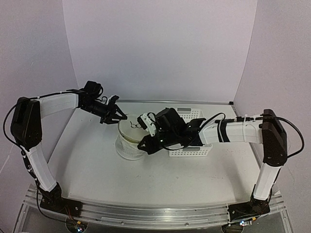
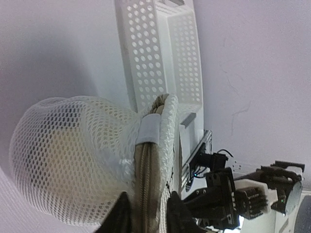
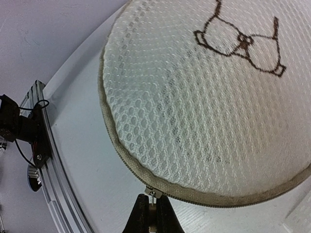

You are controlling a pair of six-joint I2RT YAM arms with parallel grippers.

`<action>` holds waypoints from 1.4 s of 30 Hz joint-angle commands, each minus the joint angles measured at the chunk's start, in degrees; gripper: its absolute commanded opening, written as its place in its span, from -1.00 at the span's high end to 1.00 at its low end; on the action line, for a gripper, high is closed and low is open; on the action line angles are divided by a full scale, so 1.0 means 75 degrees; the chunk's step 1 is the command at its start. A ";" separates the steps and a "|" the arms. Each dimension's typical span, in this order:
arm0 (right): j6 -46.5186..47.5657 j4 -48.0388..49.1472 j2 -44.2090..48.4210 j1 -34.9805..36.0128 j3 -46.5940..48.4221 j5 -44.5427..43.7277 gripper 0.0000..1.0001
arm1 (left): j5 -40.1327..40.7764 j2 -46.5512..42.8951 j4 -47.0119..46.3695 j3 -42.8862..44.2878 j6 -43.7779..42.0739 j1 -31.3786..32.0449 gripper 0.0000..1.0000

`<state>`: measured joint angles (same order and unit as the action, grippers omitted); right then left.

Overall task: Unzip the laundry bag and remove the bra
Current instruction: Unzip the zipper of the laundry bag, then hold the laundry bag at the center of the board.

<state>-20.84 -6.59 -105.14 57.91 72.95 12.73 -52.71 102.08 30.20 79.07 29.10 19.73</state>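
The bag (image 1: 129,141) is seen upright on the table (image 1: 97,165), flat printed face up, just left of the basket (image 1: 194,150); whether the two touch cannot be told. The dark brown bra drawing (image 3: 243,43) is noted on the far part of the face.

Right gripper (image 3: 151,204): placed at the bag's upper rim, on the near-right side. The jaws are pressed together on the zip pull (image 3: 153,194), which is held at the rim just above the fingertips. The zip (image 3: 121,155) is seen running along the rim on both sides of the pull, and it appears closed over the visible length.

Left gripper (image 1: 118,115): held at the bag's far-left upper edge. In the left wrist view, its fingers (image 2: 121,216) are set on either side of the beige rim seam (image 2: 150,170), so the jaws stand somewhat apart. Whether the seam is pinched or only straddled cannot be told. A white tab (image 2: 148,130) is noted across the seam further along.

Bra: not made out. Only a pale yellowish tint is seen through the mesh in the left wrist view.
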 commanded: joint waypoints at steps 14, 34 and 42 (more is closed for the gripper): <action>-0.0533 -0.0083 -0.1102 0.0069 0.1707 0.0090 1.00 | 0.3347 -0.1915 0.1622 -0.0650 0.0214 -0.0172 -0.41; -0.0812 -0.0153 -0.2116 0.0123 0.3402 0.0164 1.00 | 0.1221 -0.2900 -0.0715 -0.2958 0.2429 0.0146 -0.72; -0.0715 -0.0156 -0.2072 0.0181 0.3463 0.0194 1.00 | 0.1370 -0.2901 -0.1774 -0.3451 0.3336 0.0147 -0.68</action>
<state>-26.63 -9.28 -120.99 58.65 96.53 13.96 -42.06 82.21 24.29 54.39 49.41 20.73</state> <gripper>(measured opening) 0.047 0.849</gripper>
